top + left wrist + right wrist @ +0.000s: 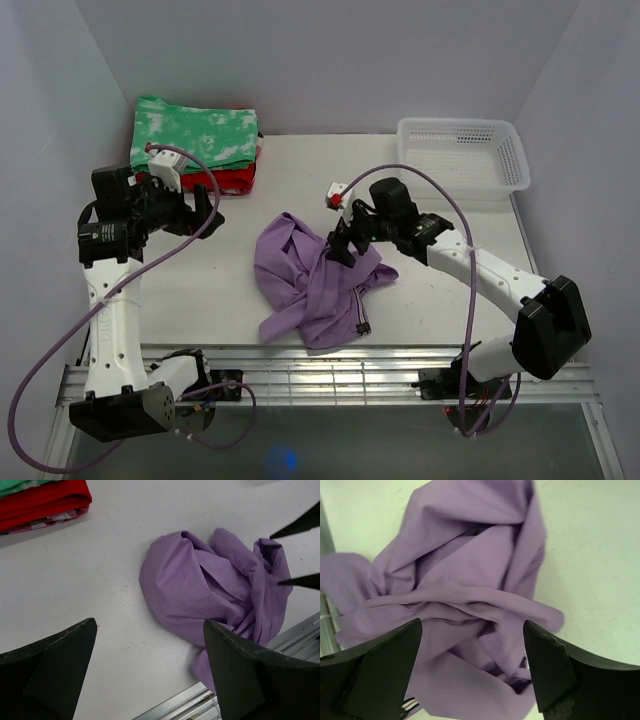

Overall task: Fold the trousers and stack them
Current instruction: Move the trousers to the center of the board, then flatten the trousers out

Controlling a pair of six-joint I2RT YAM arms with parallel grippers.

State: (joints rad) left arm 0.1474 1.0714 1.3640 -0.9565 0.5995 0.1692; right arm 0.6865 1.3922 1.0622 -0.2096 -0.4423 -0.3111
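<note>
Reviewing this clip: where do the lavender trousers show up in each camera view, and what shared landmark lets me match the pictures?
Top external: the trousers lie crumpled mid-picture, slightly below centre.
Left wrist: the trousers sit right of centre, bunched in a heap.
Right wrist: the trousers fill most of the frame.
Shared landmark: the metal rail next to the heap, seen bottom right in the left wrist view and as a sliver at the left edge of the right wrist view.

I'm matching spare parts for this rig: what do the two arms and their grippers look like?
The left arm and right arm have white links and black joint housings. A purple cable loops along each. The left gripper and right gripper each carry two black wedge-shaped fingers with scuffed edges. A white block with a red spot sits by the right wrist.
</note>
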